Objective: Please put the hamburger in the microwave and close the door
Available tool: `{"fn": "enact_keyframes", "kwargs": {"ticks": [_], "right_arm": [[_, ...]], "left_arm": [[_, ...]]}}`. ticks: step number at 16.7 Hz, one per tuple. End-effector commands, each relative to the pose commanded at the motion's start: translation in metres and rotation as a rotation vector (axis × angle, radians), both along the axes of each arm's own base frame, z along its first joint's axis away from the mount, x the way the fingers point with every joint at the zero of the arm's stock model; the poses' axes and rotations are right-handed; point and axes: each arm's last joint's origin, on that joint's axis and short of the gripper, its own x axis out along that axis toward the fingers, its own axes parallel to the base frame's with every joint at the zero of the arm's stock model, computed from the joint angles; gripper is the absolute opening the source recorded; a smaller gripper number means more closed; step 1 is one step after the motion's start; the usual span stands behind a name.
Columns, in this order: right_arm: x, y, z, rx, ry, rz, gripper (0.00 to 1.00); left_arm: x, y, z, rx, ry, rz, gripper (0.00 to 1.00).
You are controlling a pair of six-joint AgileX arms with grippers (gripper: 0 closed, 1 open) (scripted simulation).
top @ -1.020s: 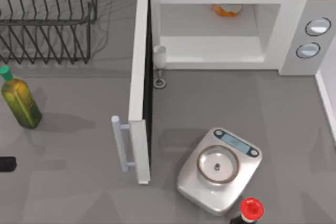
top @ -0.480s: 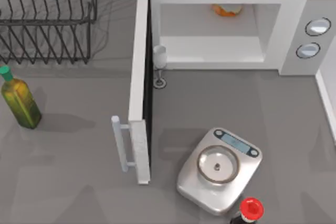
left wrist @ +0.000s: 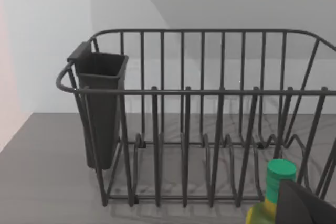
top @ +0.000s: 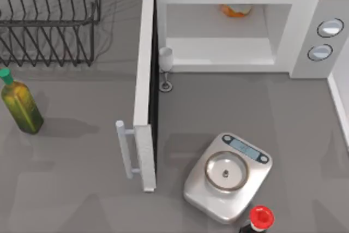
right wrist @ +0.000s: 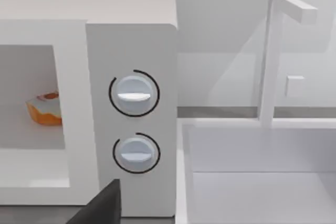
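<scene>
The hamburger (top: 236,10) already lay deep inside the microwave (top: 234,31), against the cavity's rear wall; the right wrist view placed it (right wrist: 44,109) inside the cavity, beyond the front frame and the two knobs (right wrist: 134,95). The door (top: 146,88) stood fully swung out, roughly square to the microwave's front, its bar handle (top: 124,148) on the face turned away from the microwave's opening. The remaining step was judged to be closing the door. A sound approach would press on the handle face near the free edge, far from the hinge, and sweep it in an arc toward the microwave's front. A wine glass (top: 166,68) stood just beside the door's inner face, near the hinge, and the kitchen scale (top: 226,175) near the free end; either might obstruct the swing. A dark sliver of each tool edged its own wrist view, but whether either was released or clenched could not be told.
</scene>
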Motion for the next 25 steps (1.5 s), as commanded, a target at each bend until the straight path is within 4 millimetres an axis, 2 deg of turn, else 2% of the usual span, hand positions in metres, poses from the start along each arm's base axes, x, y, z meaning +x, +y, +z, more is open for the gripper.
{"fn": "enact_keyframes", "kwargs": {"ticks": [7,12,20,25], "right_arm": [[0.000,0.000,0.000,0.000,0.000,0.000,1.00],[0.000,0.000,0.000,0.000,0.000,0.000,1.00],[0.000,0.000,0.000,0.000,0.000,0.000,1.00],[0.000,0.000,0.000,0.000,0.000,0.000,1.00]], "left_arm": [[-0.003,0.010,0.017,-0.002,0.005,0.003,0.00],[-0.003,0.008,0.016,0.000,0.002,-0.002,0.00],[-0.001,-0.009,0.002,0.000,0.004,0.002,0.00],[-0.001,-0.009,0.003,-0.001,0.004,0.004,0.00]]}}
